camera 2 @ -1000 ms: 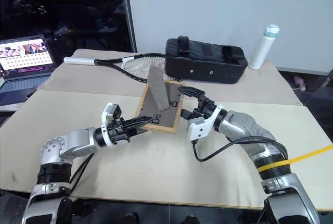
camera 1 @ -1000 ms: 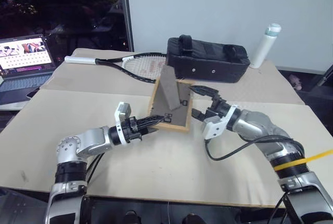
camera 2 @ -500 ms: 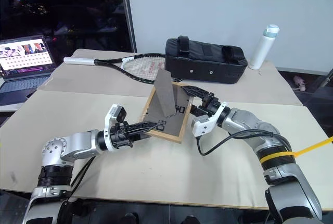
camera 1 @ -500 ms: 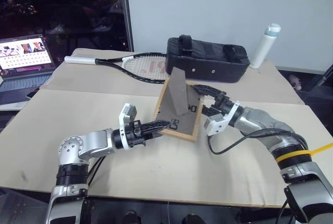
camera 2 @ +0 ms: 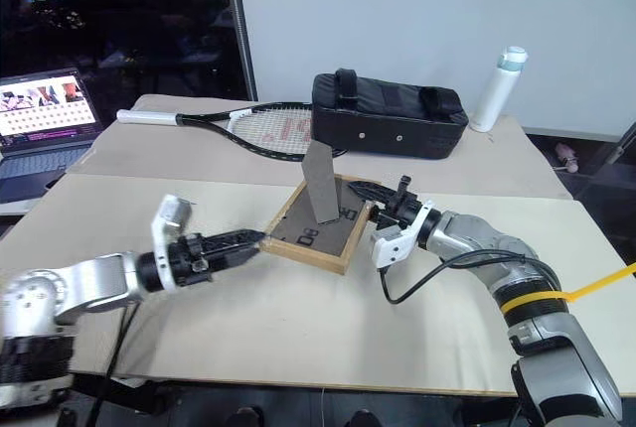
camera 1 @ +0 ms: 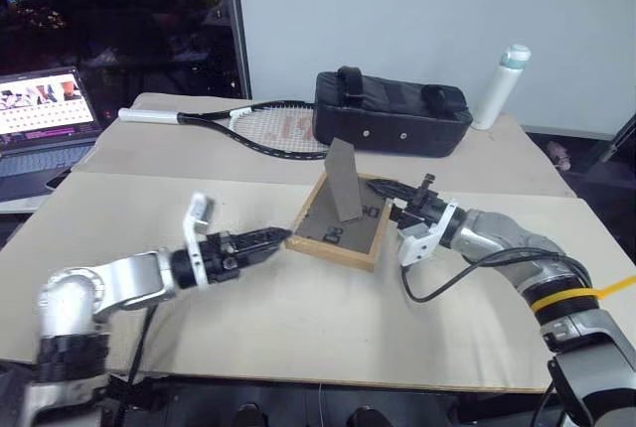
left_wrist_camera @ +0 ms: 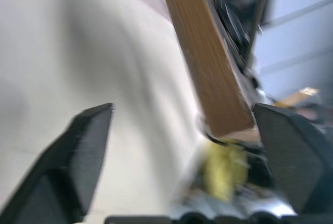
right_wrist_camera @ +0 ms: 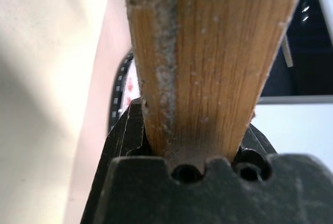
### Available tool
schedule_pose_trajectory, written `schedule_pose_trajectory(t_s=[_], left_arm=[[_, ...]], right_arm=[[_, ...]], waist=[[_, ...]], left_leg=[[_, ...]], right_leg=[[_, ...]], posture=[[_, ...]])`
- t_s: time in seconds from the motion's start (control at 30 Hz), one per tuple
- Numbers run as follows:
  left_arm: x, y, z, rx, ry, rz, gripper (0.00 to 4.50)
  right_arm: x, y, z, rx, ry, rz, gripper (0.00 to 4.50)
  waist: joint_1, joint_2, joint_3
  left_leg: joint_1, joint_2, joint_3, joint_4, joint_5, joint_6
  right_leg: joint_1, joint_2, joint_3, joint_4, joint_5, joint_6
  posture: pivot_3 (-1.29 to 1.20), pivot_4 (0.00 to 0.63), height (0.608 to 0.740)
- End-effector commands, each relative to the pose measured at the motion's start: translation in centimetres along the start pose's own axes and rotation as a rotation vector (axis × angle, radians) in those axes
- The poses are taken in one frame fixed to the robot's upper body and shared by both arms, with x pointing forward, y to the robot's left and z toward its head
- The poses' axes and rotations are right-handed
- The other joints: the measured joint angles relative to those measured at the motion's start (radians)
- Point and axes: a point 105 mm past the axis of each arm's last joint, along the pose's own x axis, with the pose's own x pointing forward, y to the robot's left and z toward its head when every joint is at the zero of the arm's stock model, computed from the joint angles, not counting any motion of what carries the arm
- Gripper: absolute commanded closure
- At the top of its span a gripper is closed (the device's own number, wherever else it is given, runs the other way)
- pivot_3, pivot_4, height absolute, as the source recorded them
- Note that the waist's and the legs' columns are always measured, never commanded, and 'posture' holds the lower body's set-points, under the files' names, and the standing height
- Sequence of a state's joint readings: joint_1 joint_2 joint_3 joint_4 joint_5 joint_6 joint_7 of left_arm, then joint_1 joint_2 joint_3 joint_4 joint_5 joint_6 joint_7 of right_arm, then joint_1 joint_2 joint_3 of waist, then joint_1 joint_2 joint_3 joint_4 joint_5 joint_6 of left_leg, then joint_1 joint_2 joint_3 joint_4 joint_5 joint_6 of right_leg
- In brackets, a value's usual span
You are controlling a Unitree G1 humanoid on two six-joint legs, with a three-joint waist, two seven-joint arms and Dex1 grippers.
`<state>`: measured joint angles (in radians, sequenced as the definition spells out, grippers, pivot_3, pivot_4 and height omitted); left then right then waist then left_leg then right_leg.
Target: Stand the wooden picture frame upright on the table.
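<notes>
Left tool [camera 1: 275, 237] has let go of the wooden picture frame [camera 1: 343, 231] and drawn back, fingers wide apart. Right tool [camera 1: 407, 203] has clamped the frame's right edge. Frame is held tilted, back up and stand out, above the tabletop [camera 1: 328, 318]; uprighting now likely falls to the right arm.

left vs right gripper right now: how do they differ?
Left gripper has its fingers spread wide and holds nothing; right gripper is clamped on the wooden picture frame's edge. Left sits just off the frame's near-left corner; right grips its far-right side. The frame's right side is lifted; its left is off the table too. Both point roughly level, towards the frame.
</notes>
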<state>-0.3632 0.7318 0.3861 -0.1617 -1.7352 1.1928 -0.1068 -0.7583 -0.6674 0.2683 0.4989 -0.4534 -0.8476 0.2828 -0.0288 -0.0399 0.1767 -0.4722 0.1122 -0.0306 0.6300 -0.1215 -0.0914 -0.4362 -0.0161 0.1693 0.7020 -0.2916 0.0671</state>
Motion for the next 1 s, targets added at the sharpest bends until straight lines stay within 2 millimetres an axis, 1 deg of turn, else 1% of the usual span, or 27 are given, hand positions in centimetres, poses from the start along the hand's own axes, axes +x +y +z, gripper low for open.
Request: schedule_pose_trajectory(t_s=[0.03,0.13,0.2,0.23,0.27,0.33,0.37,0.43,0.53,0.63,0.7,0.8,0.9,1.0], left_arm=[[-1.5,-2.5,1.0,0.238,-0.066,-0.089,0.0],[-1.8,-2.2,0.6,0.28,-0.056,-0.104,0.0],[-1.3,-1.4,0.5,0.367,-0.057,-0.041,0.0],[-0.8,-0.7,0.3,0.445,-0.034,0.021,0.0],[-0.4,-0.8,-0.2,0.531,-0.008,0.026,0.0],[-0.1,-0.7,-1.0,0.629,0.022,0.027,0.0],[0.0,-0.5,-1.3,0.678,0.028,0.031,0.0],[0.2,-0.3,-1.5,0.736,0.026,0.032,0.0],[0.8,-1.4,-1.0,0.728,-0.027,-0.015,0.0],[1.0,-1.9,-0.8,0.758,-0.028,-0.031,0.0],[0.9,-1.8,-0.7,0.764,-0.02,-0.025,0.0],[0.5,-0.8,-0.6,0.808,0.023,0.015,0.0],[0.6,-0.7,-0.1,0.802,0.009,0.014,0.0],[0.7,-0.6,-0.1,0.807,0.014,0.011,0.0]], right_arm=[[0.5,1.6,-1.0,0.607,0.055,0.065,3.26],[0.6,2.7,-1.2,1.03,0.074,0.135,3.26],[0.3,4.1,-1.4,1.32,0.142,0.205,3.26],[0.2,4.3,-1.3,1.425,0.145,0.224,3.26],[0.3,4.5,-1.1,1.509,0.155,0.246,3.26],[0.5,4.5,-1.0,1.607,0.168,0.264,3.27],[0.6,4.4,-1.4,1.669,0.189,0.252,3.27],[0.7,4.4,-2.0,1.754,0.218,0.236,3.27],[1.0,4.3,-2.4,1.867,0.215,0.222,3.27],[1.2,5.0,-2.3,1.952,0.205,0.24,3.27],[1.2,5.7,-2.1,1.95,0.213,0.265,3.27],[1.1,7.5,-0.6,1.949,0.214,0.356,3.27],[1.3,7.9,0.2,1.945,0.192,0.373,3.27],[1.3,8.2,0.7,1.93,0.185,0.384,3.27]], waist=[[-0.007,0.0,0.0],[-0.006,0.001,0.001],[-0.004,0.002,0.002],[-0.002,0.002,0.002],[-0.001,0.002,0.002],[0.001,0.003,0.002],[-0.001,0.002,0.002],[-0.011,0.003,0.002],[-0.012,0.003,0.002],[-0.013,0.003,0.002],[-0.014,0.003,0.002],[-0.018,0.003,0.002],[-0.02,0.003,0.002],[-0.018,0.003,0.002]], left_leg=[[0.0,0.0,-0.001,0.0,0.0,0.0],[0.003,0.0,-0.004,0.002,0.0,0.0],[0.003,0.0,-0.004,0.003,0.0,0.0],[0.003,0.0,-0.004,0.004,0.0,0.0],[0.003,0.0,-0.005,0.004,0.0,0.0],[0.003,0.0,-0.005,0.003,0.0,0.0],[0.003,0.0,-0.004,0.002,0.0,0.0],[0.003,0.0,-0.004,0.0,0.0,0.0],[0.002,0.0,-0.004,-0.002,0.0,0.0],[0.0,0.0,-0.004,-0.002,0.0,0.0],[0.0,0.0,-0.004,-0.002,0.0,0.0],[0.0,0.0,-0.004,-0.002,0.0,0.0],[0.002,0.0,-0.004,-0.002,0.0,0.0],[0.001,0.0,-0.004,-0.001,0.0,0.001]], right_leg=[[0.001,0.0,-0.001,0.0,0.0,0.0],[0.007,0.0,-0.005,0.0,0.0,0.0],[0.007,0.0,-0.006,0.0,0.0,0.0],[0.007,0.0,-0.006,0.0,0.0,0.0],[0.007,0.0,-0.006,0.0,0.0,0.0],[0.007,0.0,-0.006,-0.001,-0.001,0.0],[0.007,0.0,-0.006,-0.001,-0.001,-0.001],[0.004,0.0,-0.006,-0.001,-0.001,-0.001],[0.002,0.0,-0.006,-0.001,-0.001,-0.002],[0.002,0.0,-0.006,-0.001,-0.001,-0.001],[0.002,0.0,-0.006,-0.001,-0.001,-0.001],[0.002,0.0,-0.006,-0.001,-0.004,0.003],[0.002,0.0,-0.006,-0.001,-0.005,0.005],[0.003,0.0,-0.006,-0.001,-0.005,0.005]], posture=[[0.0,0.15,0.676],[0.0,0.15,0.676],[0.0,0.15,0.676],[0.0,0.15,0.676],[0.0,0.15,0.676],[0.0,0.15,0.676],[0.0,0.15,0.676],[0.0,0.15,0.676],[0.0,0.15,0.676],[0.0,0.15,0.676],[0.0,0.15,0.676],[0.0,0.15,0.676],[0.0,0.15,0.676],[0.0,0.15,0.676]])
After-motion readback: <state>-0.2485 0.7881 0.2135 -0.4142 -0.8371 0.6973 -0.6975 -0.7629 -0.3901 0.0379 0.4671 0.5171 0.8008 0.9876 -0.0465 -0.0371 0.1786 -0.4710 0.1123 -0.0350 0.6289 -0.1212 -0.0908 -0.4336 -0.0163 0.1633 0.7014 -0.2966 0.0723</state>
